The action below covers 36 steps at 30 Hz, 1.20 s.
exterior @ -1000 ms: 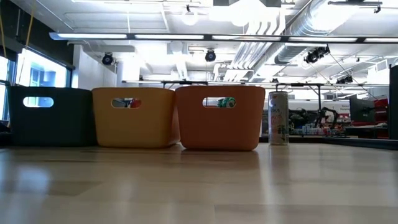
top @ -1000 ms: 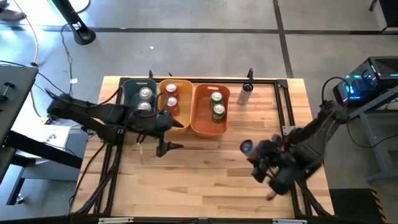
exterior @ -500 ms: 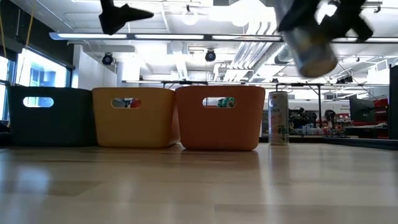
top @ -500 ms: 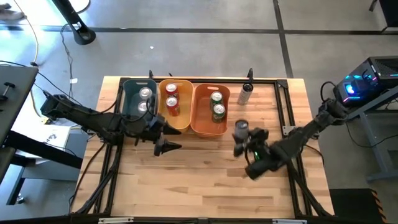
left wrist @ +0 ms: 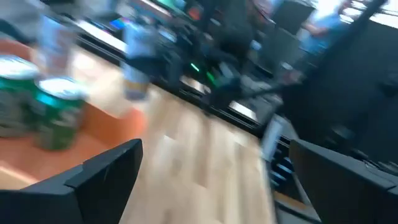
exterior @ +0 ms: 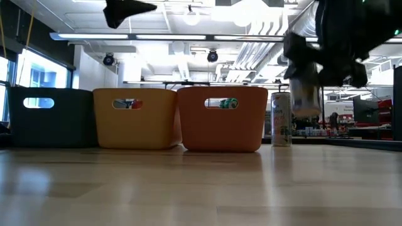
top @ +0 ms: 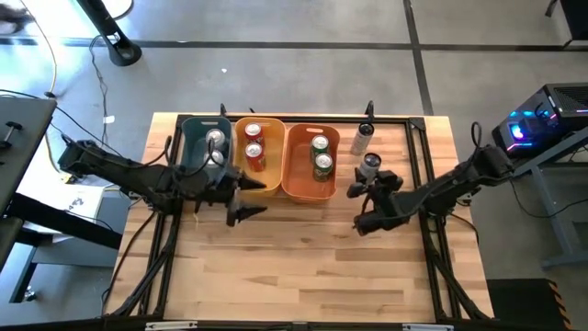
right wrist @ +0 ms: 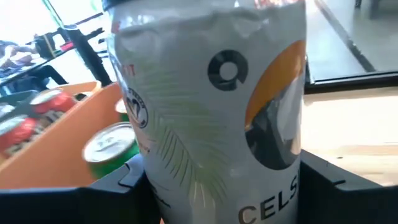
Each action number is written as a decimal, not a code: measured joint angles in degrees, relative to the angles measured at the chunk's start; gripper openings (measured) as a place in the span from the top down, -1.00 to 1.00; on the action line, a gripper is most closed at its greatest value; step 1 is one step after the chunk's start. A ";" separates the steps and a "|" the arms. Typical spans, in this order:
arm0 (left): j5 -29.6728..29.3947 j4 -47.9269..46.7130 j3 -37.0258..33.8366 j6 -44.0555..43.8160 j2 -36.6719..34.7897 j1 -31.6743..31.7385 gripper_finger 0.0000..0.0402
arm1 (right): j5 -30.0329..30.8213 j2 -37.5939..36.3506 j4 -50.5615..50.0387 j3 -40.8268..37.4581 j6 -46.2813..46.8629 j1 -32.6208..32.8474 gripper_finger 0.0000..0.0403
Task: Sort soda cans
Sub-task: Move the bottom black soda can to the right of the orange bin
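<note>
The left arm reaches in from the left side of the high view. Its left gripper (top: 246, 198) sits near the middle, fingers spread wide with nothing between them. The right arm comes in from the right side. Its right gripper (top: 369, 191) squeezes a white can (top: 369, 165).

The white can (right wrist: 211, 112) clamped in the right hand (right wrist: 217, 186) bears the letters "CELS" near its lower edge, cut off there, under a round dark logo. No other text is legible.
</note>
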 joint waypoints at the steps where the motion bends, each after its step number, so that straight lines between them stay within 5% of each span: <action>1: -2.04 0.06 0.00 0.56 0.00 0.39 -0.99 | 0.13 0.00 1.56 -1.05 -1.12 -0.66 -0.16; 5: -8.42 1.33 0.00 0.25 0.00 3.47 -0.99 | 1.88 0.00 8.32 -6.62 -2.13 -3.97 -0.17; 11: -9.51 4.95 0.01 -2.96 0.01 8.82 -0.99 | 4.59 0.01 18.70 -13.04 -4.87 -8.94 -0.16; 19: -9.20 5.59 0.02 -0.67 0.02 15.14 -0.99 | 4.95 0.16 35.53 -13.78 -28.14 -11.67 -0.16; 26: -0.49 6.36 0.02 -0.33 0.02 21.03 -0.99 | 5.95 0.58 42.59 -17.33 -35.70 -15.45 -0.16; 31: 4.14 6.19 0.02 2.00 0.02 24.16 -0.99 | 4.29 4.81 57.58 -17.75 -48.75 -15.70 -0.16; 36: 7.24 5.96 0.02 2.49 0.02 25.84 -0.99 | 3.45 11.52 61.47 -17.82 -44.55 -16.83 -0.16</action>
